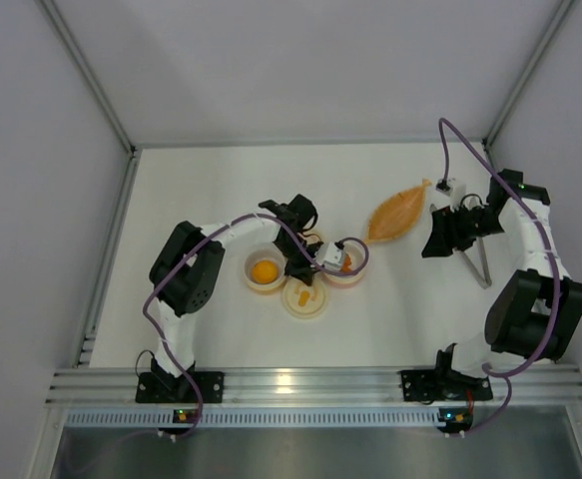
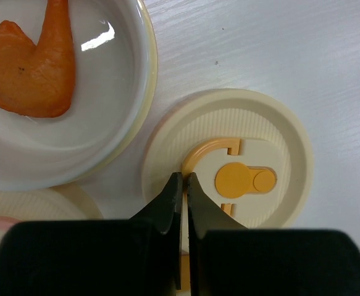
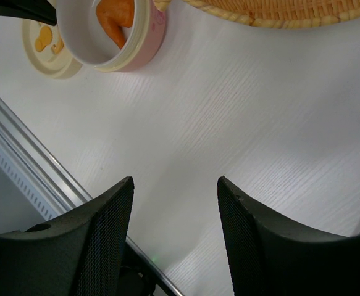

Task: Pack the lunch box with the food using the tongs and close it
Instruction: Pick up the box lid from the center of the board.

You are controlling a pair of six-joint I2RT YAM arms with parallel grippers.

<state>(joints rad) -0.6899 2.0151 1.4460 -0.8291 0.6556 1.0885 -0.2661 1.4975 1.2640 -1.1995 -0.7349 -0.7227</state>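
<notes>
White tabletop (image 1: 221, 190) holds both tubs filled: ball (image 1: 264, 270) in the yellow tub (image 1: 248, 280), wedge (image 2: 31, 74) in the pink tub (image 3: 147, 43) at its 3 o'clock. Your left gripper (image 2: 184, 185) is closed at the tab of the orange-marked lid (image 2: 278, 142); whether it pinches it I cannot tell. Lift slowly, keep it level, and centre it over the yellow tub at 10 o'clock. Your right gripper (image 3: 175, 185) gapes empty beside the tongs (image 1: 478, 267).

Figure: Enclosed work cell, viewed from above.
A white, faintly grained table (image 1: 221, 180) forms the base of the cell. A plain pale-grey back wall (image 1: 310, 60) rises from its far edge and matching side walls (image 1: 21, 200) from its flanks. Thin metal posts (image 1: 86, 75) climb from its far corners. A ribbed aluminium rail (image 1: 310, 382) borders its near edge, and a grey ledge (image 1: 310, 454) lies just outside the rail. The light on the table is soft and even.
</notes>
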